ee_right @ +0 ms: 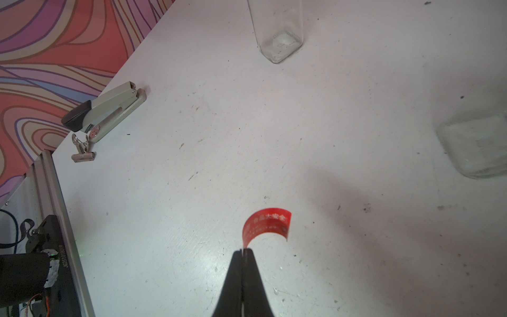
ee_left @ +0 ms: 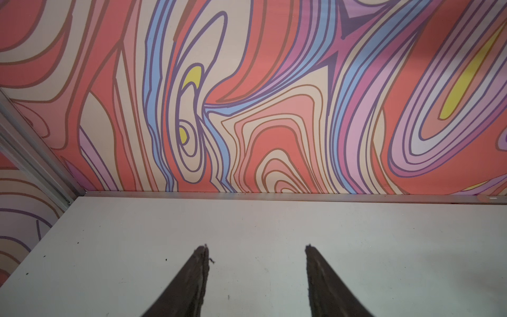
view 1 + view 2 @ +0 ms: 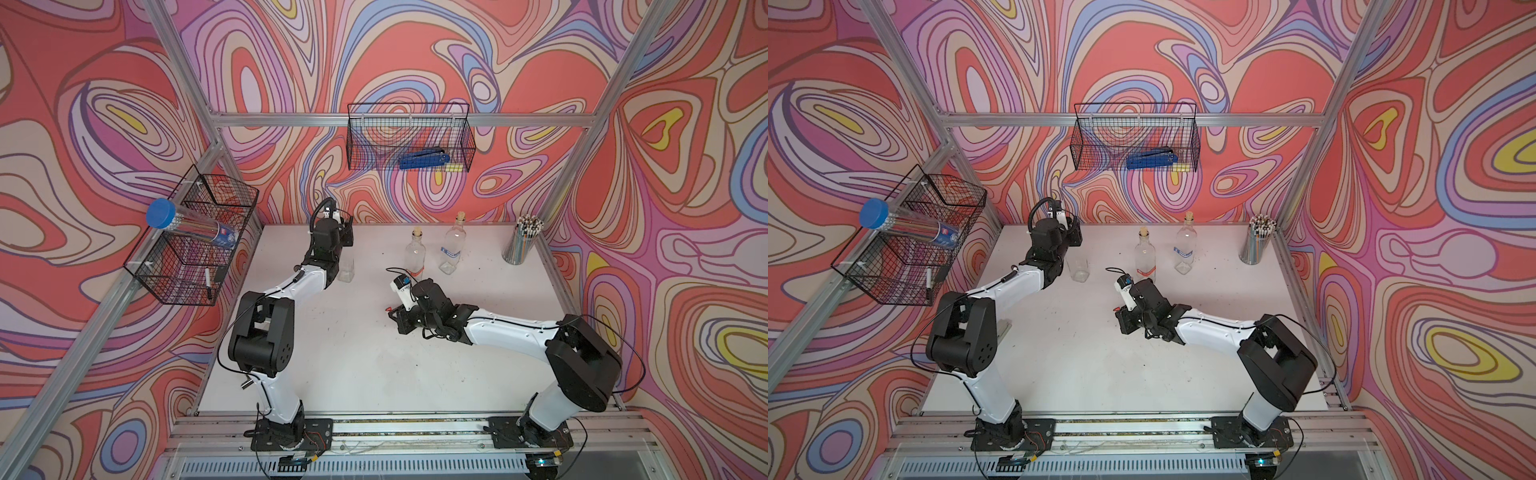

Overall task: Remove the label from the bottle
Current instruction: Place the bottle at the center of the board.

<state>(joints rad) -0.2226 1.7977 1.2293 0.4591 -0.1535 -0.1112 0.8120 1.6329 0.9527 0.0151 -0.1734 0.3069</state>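
My right gripper (image 1: 244, 249) is shut on one end of a curled red label (image 1: 267, 225) with white print. The label is held over the white table, clear of any bottle. In the top views the gripper (image 3: 392, 311) points left, in front of a clear cork-stopped bottle (image 3: 414, 255) that has a red-and-white band low on it (image 3: 415, 273). That bottle's base shows at the edge of the right wrist view (image 1: 477, 148). My left gripper (image 2: 256, 247) is open with nothing between its fingers, over the table's back left near the wall.
A second corked bottle (image 3: 454, 249) with a blue label stands to the right. A square clear glass (image 3: 346, 272) stands beside the left arm. A pencil cup (image 3: 521, 245) is at the back right. A stapler (image 1: 107, 109) and a binder clip (image 1: 82, 148) lie by the left edge.
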